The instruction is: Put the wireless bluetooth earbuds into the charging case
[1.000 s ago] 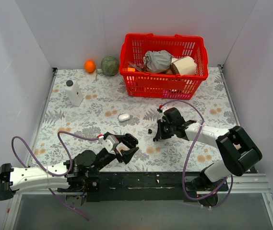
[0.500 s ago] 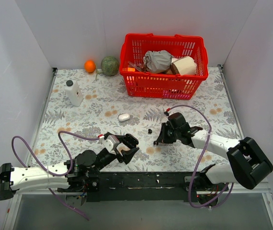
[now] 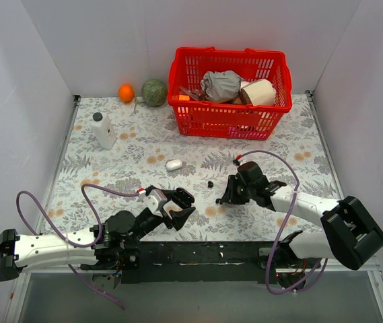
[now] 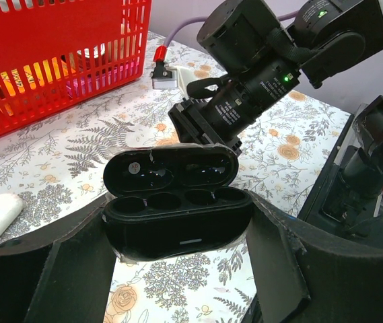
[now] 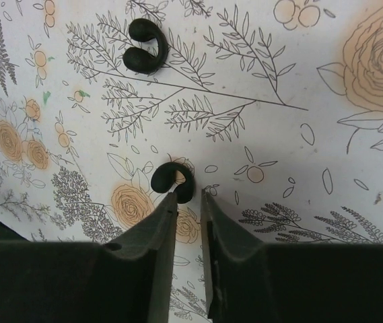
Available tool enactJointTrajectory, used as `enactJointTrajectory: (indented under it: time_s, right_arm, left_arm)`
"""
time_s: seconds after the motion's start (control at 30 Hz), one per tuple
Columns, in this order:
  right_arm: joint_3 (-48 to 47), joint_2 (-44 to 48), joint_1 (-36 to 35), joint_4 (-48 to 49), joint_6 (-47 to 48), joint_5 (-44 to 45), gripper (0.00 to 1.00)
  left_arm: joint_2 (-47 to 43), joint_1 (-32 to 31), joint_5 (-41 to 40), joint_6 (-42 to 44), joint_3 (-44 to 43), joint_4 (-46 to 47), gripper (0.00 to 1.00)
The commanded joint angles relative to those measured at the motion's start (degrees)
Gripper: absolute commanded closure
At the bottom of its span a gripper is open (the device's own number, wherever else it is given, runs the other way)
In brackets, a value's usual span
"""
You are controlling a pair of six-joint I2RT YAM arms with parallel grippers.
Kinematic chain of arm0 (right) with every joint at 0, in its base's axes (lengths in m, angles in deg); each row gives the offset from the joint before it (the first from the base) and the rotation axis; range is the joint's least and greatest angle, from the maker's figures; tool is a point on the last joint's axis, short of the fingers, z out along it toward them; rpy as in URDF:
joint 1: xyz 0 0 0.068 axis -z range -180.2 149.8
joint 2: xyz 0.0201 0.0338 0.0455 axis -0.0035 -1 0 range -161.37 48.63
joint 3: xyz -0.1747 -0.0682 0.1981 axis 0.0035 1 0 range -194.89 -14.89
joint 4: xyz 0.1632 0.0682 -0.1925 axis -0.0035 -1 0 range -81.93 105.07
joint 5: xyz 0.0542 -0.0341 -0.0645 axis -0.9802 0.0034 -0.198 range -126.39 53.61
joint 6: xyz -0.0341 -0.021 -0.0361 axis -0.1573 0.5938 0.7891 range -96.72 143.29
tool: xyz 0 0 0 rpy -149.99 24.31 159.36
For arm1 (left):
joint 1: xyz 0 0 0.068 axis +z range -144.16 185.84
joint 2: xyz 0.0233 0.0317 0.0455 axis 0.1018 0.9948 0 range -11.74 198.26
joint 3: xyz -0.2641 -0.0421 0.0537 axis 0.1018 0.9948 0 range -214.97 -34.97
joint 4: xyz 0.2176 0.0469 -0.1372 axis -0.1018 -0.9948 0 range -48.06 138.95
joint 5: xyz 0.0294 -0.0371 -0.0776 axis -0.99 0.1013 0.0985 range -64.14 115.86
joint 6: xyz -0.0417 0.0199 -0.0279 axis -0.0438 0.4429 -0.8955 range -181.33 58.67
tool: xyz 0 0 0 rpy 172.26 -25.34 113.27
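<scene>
My left gripper (image 3: 180, 205) is shut on a black charging case (image 4: 178, 229) with its lid open and its wells empty, held above the table; its fingers (image 4: 272, 249) clamp the case's sides. Two tiny black earbuds lie on the floral table. One earbud (image 5: 173, 182) lies at the tips of my right gripper (image 5: 189, 196), touching the left finger, not between the jaws. The jaws stand a narrow gap apart and hold nothing. The other earbud (image 5: 144, 54) lies farther off and also shows in the top view (image 3: 210, 184). A closed white pebble-shaped case (image 3: 173, 164) lies mid-table.
A red basket (image 3: 226, 121) with wrapped items stands at the back. A white bottle with a black cap (image 3: 102, 130) stands at the left. An orange (image 3: 126, 92) and a green round fruit (image 3: 154, 92) lie by the back wall. My right gripper (image 3: 222, 197) is close to my left one.
My right gripper has drawn back to the right and toward the near edge, leaving one earbud uncovered on the table. The left arm and the black case have not moved.
</scene>
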Motion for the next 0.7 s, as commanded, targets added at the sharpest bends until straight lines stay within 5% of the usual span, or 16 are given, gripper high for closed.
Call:
enactJointTrajectory:
  time_s: [0.0, 0.1, 0.2, 0.67]
  right_arm:
    - [0.01, 2.58, -0.01, -0.3, 1.86, 2.53, 0.79]
    - [0.19, 1.89, -0.1, -0.66, 2.83, 2.61, 0.94]
    - [1.06, 1.53, -0.1, -0.14, 3.36, 2.61, 0.99]
    - [1.33, -3.92, -1.06, 3.74, 4.68, -2.57, 0.99]
  left_arm:
    - [-0.6, -0.28, 0.39, -0.1, 0.18, 0.78, 1.0]
    - [-0.6, -0.28, 0.31, -0.18, 0.36, 0.95, 1.0]
    - [-0.69, -0.28, 0.39, -0.36, 0.27, 0.78, 1.0]
    - [0.01, -0.37, 0.22, -1.06, 0.62, 1.39, 1.0]
